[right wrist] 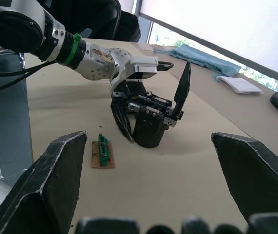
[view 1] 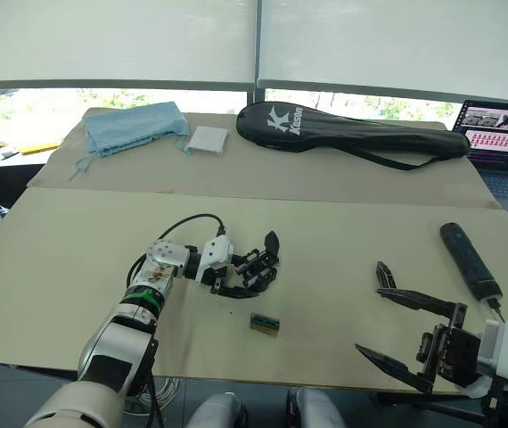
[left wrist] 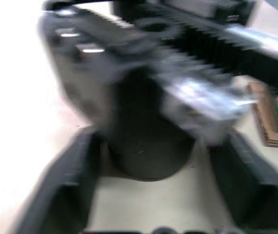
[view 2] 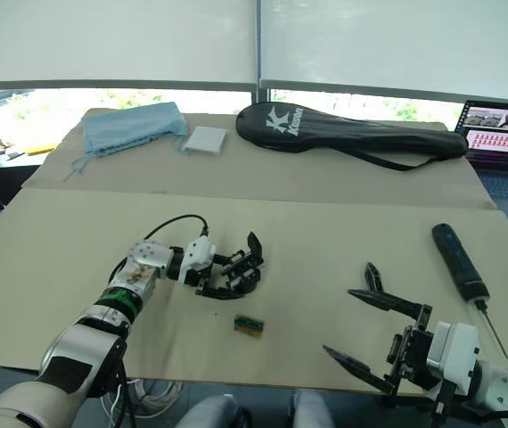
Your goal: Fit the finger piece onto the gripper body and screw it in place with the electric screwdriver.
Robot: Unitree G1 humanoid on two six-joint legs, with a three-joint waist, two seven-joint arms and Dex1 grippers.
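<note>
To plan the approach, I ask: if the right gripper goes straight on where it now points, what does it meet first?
Probably the gripper body, seen centred between the right gripper's open fingers; the left gripper is already around it. Depth is unclear.

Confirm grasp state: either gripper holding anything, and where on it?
Left gripper has its fingers around the gripper body, on its cylindrical base; actual contact cannot be told. Right gripper is open, holding nothing.
</note>
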